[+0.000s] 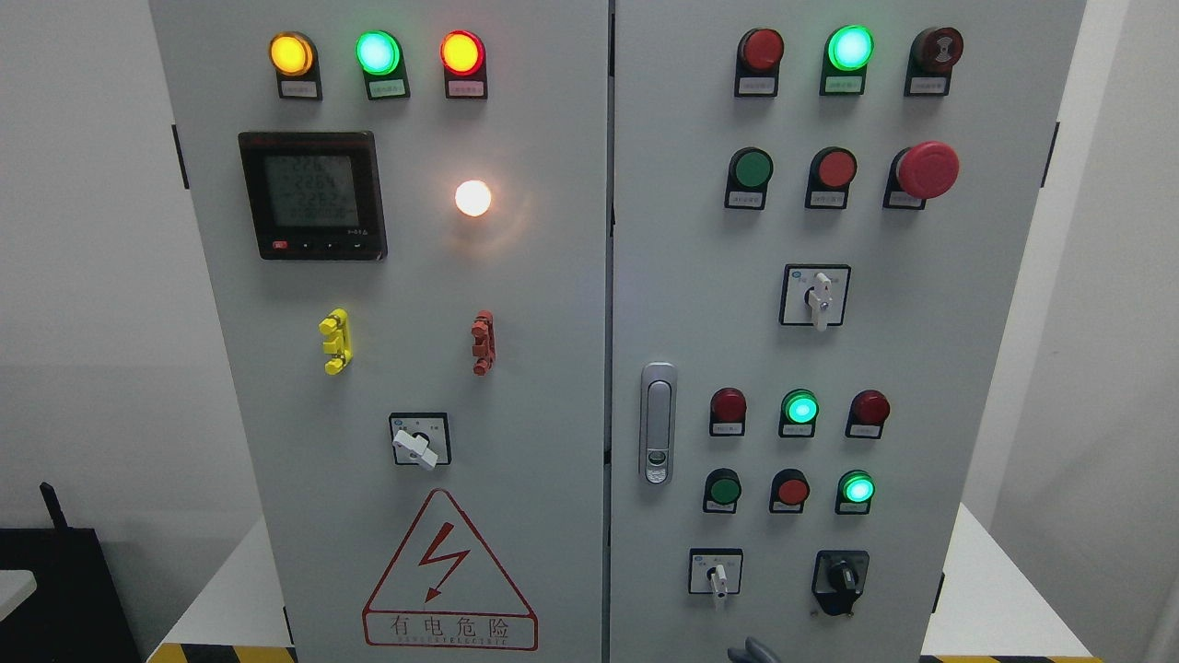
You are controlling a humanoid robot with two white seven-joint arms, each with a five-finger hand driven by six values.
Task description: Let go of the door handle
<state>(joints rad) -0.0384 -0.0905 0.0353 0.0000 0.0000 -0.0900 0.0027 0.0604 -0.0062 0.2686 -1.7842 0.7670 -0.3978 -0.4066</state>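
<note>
Grey metal cabinet (pixel 553 276); oblong chrome door handle (pixel 657 422), seemingly untouched.

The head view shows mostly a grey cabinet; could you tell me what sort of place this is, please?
Probably an electrical or industrial control room. A two-door control cabinet fills the view, with lit indicator lamps, a red emergency-stop button, a digital meter and a high-voltage warning triangle. The door handle stands free.

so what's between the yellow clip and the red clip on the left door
Nothing: in the head view, bare grey panel separates the yellow clip from the red clip.
</note>
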